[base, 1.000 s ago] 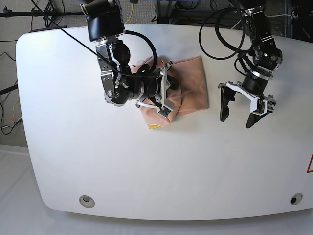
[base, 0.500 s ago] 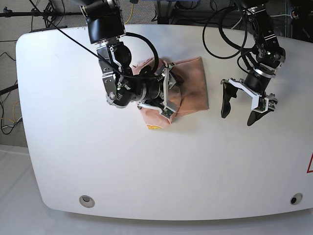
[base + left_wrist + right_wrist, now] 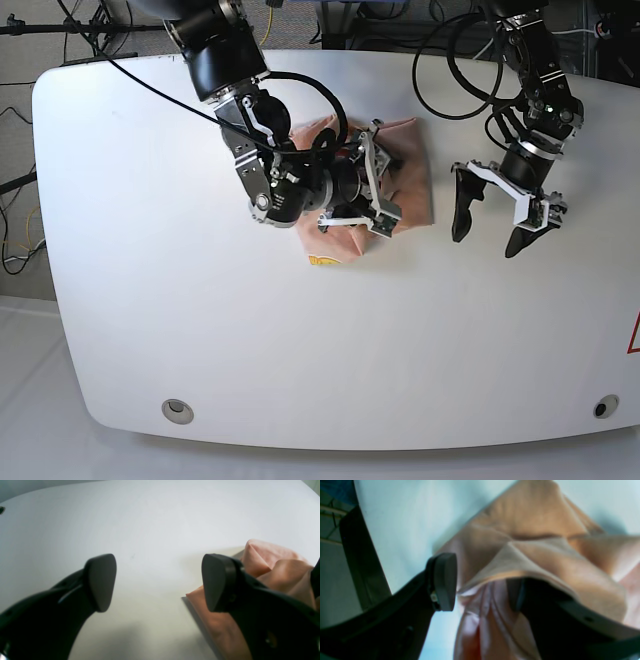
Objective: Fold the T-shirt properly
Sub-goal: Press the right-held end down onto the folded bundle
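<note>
The peach T-shirt (image 3: 412,170) lies bunched and partly folded at the middle back of the white table (image 3: 200,330). A bit of its yellow print (image 3: 322,261) peeks out at the front left edge. My right gripper (image 3: 382,180) lies low over the shirt, open. In the right wrist view its jaws (image 3: 480,587) are apart, with a fold of the T-shirt (image 3: 532,530) draped over one finger and loose cloth in the gap. My left gripper (image 3: 486,243) hovers open just right of the shirt. Its wrist view shows the left gripper (image 3: 157,582) holding nothing, with the T-shirt (image 3: 275,562) behind its right finger.
Black cables (image 3: 450,60) hang over the table's back edge behind the arms. Two round fittings sit near the front edge, one at the left (image 3: 177,409) and one at the right (image 3: 600,407).
My right gripper has slid to the right across the shirt and its jaws have spread wider. The cloth under it has shifted right. The left arm has hardly moved.
</note>
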You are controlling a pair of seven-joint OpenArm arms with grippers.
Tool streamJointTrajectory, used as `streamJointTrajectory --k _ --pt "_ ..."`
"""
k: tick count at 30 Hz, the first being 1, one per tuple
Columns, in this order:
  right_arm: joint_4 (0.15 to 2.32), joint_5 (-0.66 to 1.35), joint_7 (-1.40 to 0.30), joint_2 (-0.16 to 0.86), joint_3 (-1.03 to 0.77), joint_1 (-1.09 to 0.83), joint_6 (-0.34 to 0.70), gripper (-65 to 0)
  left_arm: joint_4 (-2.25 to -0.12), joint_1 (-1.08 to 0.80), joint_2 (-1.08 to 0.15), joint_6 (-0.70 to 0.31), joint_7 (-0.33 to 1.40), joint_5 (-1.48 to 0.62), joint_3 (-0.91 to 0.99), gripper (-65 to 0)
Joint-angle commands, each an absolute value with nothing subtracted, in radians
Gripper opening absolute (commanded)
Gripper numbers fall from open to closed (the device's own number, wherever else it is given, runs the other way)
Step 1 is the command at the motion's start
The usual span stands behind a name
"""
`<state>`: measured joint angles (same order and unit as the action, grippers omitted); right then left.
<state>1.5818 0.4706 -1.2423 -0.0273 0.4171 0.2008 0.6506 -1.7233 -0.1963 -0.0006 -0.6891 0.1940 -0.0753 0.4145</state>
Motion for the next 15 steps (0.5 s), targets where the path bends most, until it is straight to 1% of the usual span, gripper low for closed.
streamJointTrajectory --k 1,7,15 --pt "1.600 0.490 -1.224 -0.036 0.438 0.234 0.648 -35.4 -1.741 -0.183 -0.007 -0.690 0.165 -0.093 0.417 -14.7" --pt "1.600 0.489 -1.245 -0.036 0.493 0.259 0.648 -35.4 -1.741 -0.186 -0.007 -0.690 0.165 -0.093 0.417 -14.7" --pt "1.596 0.490 -1.247 -0.039 0.495 0.271 0.648 -35.4 -1.741 -0.188 -0.007 -0.690 0.165 -0.093 0.417 -14.7"
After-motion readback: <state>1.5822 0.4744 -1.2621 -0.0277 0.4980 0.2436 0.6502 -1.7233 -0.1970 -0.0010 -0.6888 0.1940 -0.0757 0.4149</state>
